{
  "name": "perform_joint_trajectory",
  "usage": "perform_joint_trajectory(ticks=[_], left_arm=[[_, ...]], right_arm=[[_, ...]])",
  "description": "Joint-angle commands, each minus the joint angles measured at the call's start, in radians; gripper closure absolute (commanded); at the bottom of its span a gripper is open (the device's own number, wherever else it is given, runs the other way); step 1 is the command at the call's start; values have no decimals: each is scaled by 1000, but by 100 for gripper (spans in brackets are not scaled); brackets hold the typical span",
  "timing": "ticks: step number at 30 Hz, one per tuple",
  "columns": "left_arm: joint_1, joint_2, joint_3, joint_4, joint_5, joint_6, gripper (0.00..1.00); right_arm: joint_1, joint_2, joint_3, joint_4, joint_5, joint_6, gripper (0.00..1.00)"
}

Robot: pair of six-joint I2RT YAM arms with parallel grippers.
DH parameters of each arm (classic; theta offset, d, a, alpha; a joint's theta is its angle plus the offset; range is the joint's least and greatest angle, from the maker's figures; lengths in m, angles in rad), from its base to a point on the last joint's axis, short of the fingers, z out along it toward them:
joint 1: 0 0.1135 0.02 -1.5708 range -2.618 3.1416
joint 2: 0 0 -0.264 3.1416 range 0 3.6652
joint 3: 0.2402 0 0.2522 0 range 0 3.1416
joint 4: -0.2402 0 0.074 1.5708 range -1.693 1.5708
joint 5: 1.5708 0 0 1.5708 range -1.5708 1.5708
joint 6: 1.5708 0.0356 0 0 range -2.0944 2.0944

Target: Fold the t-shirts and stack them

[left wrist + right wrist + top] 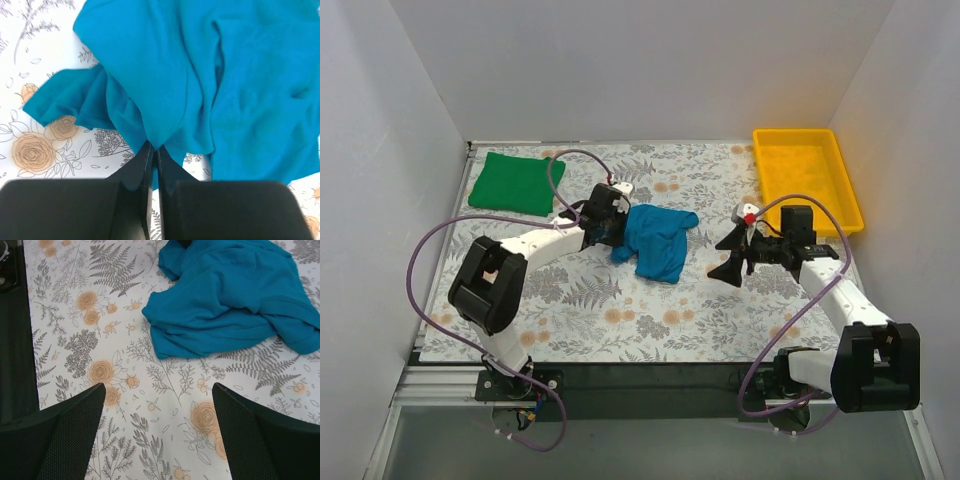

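Since soft and limp, grip teal-blue t-shirt (656, 240) at edge, as clamped by left gripper (153, 150), with right gripper (159, 387) spread.

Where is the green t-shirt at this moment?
In the top view the green t-shirt lies folded at the far left corner of the table, apart from the teal t-shirt.
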Motion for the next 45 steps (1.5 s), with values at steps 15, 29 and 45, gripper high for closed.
perform_joint_trajectory(ticks=[15,29,45], left_arm=[[-2,-443,-175,26,100,-95,100],[-2,-476,-197,31,94,-100,100],[-4,-513,-197,29,83,-97,100]], right_arm=[[529,684,774,-193,594,260,32],[553,656,713,-173,742,297,61],[472,500,616,-188,681,234,70]])
